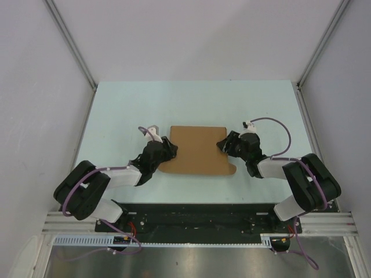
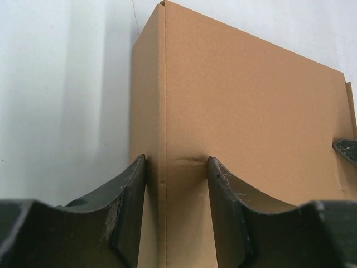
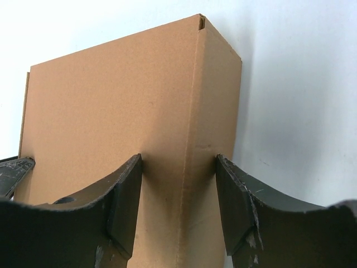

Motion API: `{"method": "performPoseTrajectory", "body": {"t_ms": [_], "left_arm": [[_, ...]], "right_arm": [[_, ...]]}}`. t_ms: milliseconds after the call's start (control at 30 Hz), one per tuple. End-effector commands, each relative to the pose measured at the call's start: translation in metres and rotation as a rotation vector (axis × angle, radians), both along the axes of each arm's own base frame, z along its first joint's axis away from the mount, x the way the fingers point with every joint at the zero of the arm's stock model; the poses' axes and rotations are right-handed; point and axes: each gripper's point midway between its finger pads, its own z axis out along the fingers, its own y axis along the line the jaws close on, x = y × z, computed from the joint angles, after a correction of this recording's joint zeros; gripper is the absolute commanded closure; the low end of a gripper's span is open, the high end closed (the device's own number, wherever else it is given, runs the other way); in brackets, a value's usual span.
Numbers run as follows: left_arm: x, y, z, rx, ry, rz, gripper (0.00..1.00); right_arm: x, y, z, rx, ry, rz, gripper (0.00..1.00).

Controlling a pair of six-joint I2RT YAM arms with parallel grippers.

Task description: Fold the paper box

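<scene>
The paper box (image 1: 197,150) is a plain brown, shallow, closed cardboard box lying flat mid-table, with a rounded flap sticking out at its near right corner (image 1: 229,169). My left gripper (image 1: 169,148) is open at the box's left edge. In the left wrist view its jaws (image 2: 177,167) straddle the crease between the top and the left side wall of the box (image 2: 251,95). My right gripper (image 1: 224,144) is open at the box's right edge. In the right wrist view its jaws (image 3: 178,162) straddle the right crease of the box (image 3: 111,100). Both sets of fingertips touch the cardboard.
The pale table (image 1: 185,104) is walled by white panels on the left, right and back. A metal rail (image 1: 197,223) with the arm bases runs along the near edge. The other arm's fingertip shows at the picture edge in each wrist view (image 2: 347,151) (image 3: 14,170).
</scene>
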Motion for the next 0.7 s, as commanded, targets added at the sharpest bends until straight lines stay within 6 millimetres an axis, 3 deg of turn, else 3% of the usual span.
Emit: {"method": "performPoseTrajectory", "body": {"t_ms": [0,33,133,167,200,233,267,300,333,367,433,500,533,600,633,667], "left_arm": [[-0.009,-0.034,0.006,-0.066,0.028,-0.158,0.56],[-0.009,-0.032,0.004,-0.061,0.033,-0.151,0.57],[-0.002,-0.021,0.018,-0.048,-0.006,-0.103,0.52],[0.002,-0.016,0.036,-0.052,-0.050,-0.079,0.47],[0.011,-0.009,0.053,-0.042,-0.092,-0.027,0.35],[0.013,0.000,0.059,0.000,-0.100,0.000,0.30],[0.015,0.005,0.083,-0.006,-0.150,0.026,0.27],[0.024,0.014,0.106,0.000,-0.199,0.085,0.21],[0.024,0.022,0.113,0.027,-0.206,0.106,0.19],[0.024,0.026,0.143,0.001,-0.262,0.129,0.17],[0.019,0.040,0.171,-0.005,-0.318,0.170,0.16],[0.013,0.044,0.185,-0.037,-0.338,0.175,0.17],[0.005,0.044,0.198,-0.087,-0.361,0.162,0.19],[-0.012,0.032,0.184,-0.126,-0.325,0.114,0.26],[-0.022,0.030,0.185,-0.145,-0.333,0.103,0.29],[-0.044,0.009,0.166,-0.139,-0.303,0.027,0.32]], "right_arm": [[-0.040,0.009,-0.049,-0.049,0.189,0.090,0.55],[-0.040,0.008,-0.049,-0.051,0.190,0.087,0.55],[-0.032,-0.001,-0.035,-0.042,0.162,0.045,0.36],[-0.026,-0.003,-0.013,-0.021,0.108,0.026,0.26],[-0.022,-0.012,-0.006,-0.043,0.108,-0.014,0.21],[-0.016,-0.021,0.005,-0.049,0.089,-0.047,0.17],[-0.012,-0.025,0.018,-0.057,0.065,-0.057,0.10],[-0.010,-0.038,0.034,-0.078,0.044,-0.101,0.08],[0.000,-0.045,0.057,-0.077,0.002,-0.132,0.05],[0.000,-0.052,0.065,-0.098,0.005,-0.146,0.02],[0.011,-0.059,0.109,-0.114,-0.090,-0.164,0.01],[0.016,-0.065,0.129,-0.146,-0.133,-0.174,0.01],[0.024,-0.060,0.148,-0.129,-0.174,-0.169,0.03],[0.037,-0.052,0.161,-0.125,-0.205,-0.149,0.08],[0.049,-0.046,0.147,-0.141,-0.173,-0.138,0.13],[0.061,-0.038,0.159,-0.123,-0.201,-0.130,0.16]]}}
